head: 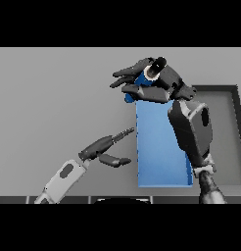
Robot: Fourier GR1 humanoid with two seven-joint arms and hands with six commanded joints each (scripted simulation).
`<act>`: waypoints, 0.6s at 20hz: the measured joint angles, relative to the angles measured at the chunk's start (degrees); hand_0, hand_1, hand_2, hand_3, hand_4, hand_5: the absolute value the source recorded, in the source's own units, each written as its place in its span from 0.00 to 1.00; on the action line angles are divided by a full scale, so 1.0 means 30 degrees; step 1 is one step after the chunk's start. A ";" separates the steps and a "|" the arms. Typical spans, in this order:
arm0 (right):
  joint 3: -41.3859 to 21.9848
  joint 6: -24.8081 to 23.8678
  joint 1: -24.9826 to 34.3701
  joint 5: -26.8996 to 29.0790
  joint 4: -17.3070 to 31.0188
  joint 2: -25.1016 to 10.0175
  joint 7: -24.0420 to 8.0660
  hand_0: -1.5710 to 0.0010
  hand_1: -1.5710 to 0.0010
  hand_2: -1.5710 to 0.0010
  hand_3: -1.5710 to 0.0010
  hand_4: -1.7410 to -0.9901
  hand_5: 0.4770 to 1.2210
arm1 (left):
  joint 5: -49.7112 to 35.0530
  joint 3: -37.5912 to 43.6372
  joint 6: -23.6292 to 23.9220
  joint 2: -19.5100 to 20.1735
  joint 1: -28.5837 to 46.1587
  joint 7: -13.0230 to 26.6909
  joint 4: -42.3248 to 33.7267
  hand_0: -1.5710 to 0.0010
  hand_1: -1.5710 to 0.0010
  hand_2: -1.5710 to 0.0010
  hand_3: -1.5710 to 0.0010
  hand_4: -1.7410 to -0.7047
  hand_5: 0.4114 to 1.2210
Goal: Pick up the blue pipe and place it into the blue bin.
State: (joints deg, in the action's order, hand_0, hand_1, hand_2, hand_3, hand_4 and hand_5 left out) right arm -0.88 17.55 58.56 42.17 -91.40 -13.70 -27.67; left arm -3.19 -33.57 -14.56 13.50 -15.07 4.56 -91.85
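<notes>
Blue pipe (137, 82) caught in the curled fingers of the right hand (152, 81), only small patches of blue showing between the dark fingers, just past the far end of the blue bin (159, 162). Held above the grey table (59, 98), near the bin's far left corner; whether directly over the bin's edge or slightly beyond it, hard to tell. Right forearm stretched across the bin's right side, hiding part of that wall. Left hand (105, 147) low at the bin's near left, fingers straight and spread, pointing toward the bin, holding nothing, close to but apart from its left wall. Dark tray (235, 127) on the right, behind the right arm.
</notes>
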 measured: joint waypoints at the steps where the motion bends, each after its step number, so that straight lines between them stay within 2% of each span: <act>1: 0.0221 0.0049 0.0139 -0.0651 0.0808 -0.0153 0.0115 0.00 0.00 0.00 0.00 0.32 1.00 | 0.0035 0.0047 0.0061 -0.0072 -0.0313 0.0394 0.0025 1.00 1.00 1.00 1.00 0.87 0.09; 3: 0.1064 0.0144 0.0170 -0.1799 0.2656 -0.0855 0.0416 0.00 0.00 0.00 0.00 0.32 1.00 | 0.0064 0.0091 0.0077 0.0019 -0.0252 0.0323 0.0012 1.00 1.00 1.00 1.00 0.87 0.08; 6: 0.2159 0.0324 -0.0339 -0.2645 0.5153 -0.1599 -0.0077 0.00 0.00 0.00 0.00 0.32 1.00 | 0.0380 0.0201 0.0400 0.0075 -0.0223 0.0202 0.0105 1.00 1.00 1.00 1.00 0.88 0.07; 9: 0.2897 0.0023 -0.1603 -0.3549 0.6377 -0.1790 -0.0193 0.00 0.00 0.00 0.00 0.32 1.00 | 0.0483 0.0124 0.0480 0.0056 -0.0129 0.0351 0.0009 1.00 1.00 1.00 1.00 0.89 0.06; 10: 0.2900 -0.0041 -0.2226 -0.3769 0.6370 -0.1661 -0.0320 0.00 0.00 0.00 0.00 0.32 1.00 | 0.0358 0.0245 0.0349 0.0314 -0.0028 0.0042 -0.0109 1.00 1.00 1.00 1.00 0.88 0.06; 12: 0.2947 -0.0100 -0.3474 -0.4390 0.6632 -0.1507 -0.0699 0.00 0.00 0.00 0.00 0.32 1.00 | 0.0270 0.0348 0.0304 0.0414 -0.0148 0.0245 -0.0160 1.00 1.00 1.00 1.00 0.88 0.06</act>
State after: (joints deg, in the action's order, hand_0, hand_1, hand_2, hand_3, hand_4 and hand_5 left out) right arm 7.96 17.25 48.14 29.00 -71.51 -18.22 -29.76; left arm -2.38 -32.53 -13.65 14.74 -15.52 5.29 -92.33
